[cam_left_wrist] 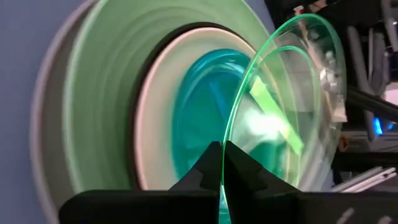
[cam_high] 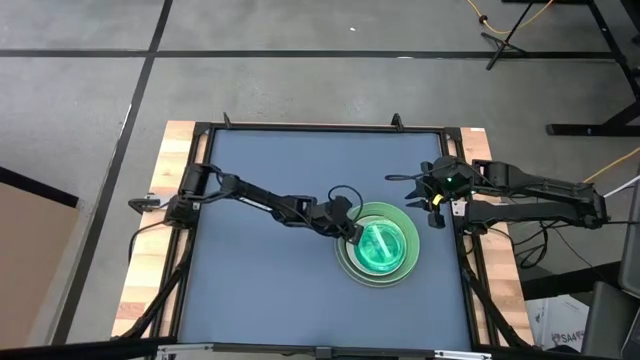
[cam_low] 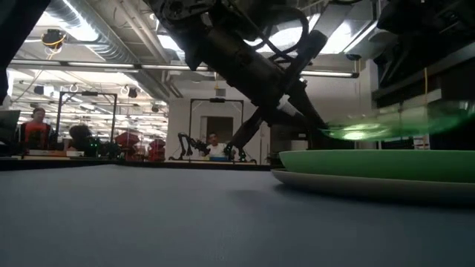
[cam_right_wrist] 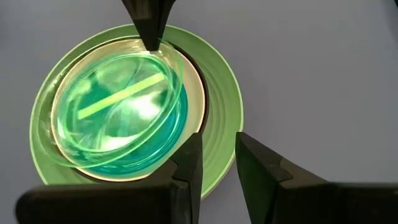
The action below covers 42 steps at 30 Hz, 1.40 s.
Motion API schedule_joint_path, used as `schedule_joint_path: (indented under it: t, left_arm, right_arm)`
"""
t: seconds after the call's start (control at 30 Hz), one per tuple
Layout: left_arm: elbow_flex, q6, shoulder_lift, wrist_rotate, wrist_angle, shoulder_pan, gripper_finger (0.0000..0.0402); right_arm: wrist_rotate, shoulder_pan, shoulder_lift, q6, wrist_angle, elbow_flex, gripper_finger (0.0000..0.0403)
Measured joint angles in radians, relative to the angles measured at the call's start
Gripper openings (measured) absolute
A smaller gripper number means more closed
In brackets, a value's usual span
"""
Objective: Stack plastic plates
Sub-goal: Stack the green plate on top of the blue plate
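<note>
the plastic plates [cam_high: 378, 246] are pretty much all in one pile now, sitting right of centre on the blue table [cam_high: 260, 270]. can't count every layer from here, so i can't swear all of them are in.

going left to right: the left gripper [cam_high: 354, 234] reaches across from the left side and has its fingers pinched on the rim of a clear green plate [cam_right_wrist: 118, 106], holding it tilted just above the stack. looks to me like the last one going on, it only needs lowering and letting go.

the pile itself, bottom up: a pale grey plate [cam_low: 356, 185], a big light green plate [cam_right_wrist: 221, 99], a dark rim, a white plate [cam_right_wrist: 194, 93], then a translucent blue plate [cam_right_wrist: 165, 140]. they look nicely centred, nothing sliding off.

the right gripper [cam_high: 436, 205] just waits near the table's right edge, beside the stack, fingers spread a bit and holding nothing.
</note>
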Motion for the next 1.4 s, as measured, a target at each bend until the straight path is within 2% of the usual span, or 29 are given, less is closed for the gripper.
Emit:
schedule_joint_path:
  t: [1.4]
  left_arm:
    - [-0.001,-0.026,0.032,-0.074,0.007,-0.028,0.0]
  right_arm:
    - [0.0,0.0,0.0,0.0,0.0,0.0,0.0087]
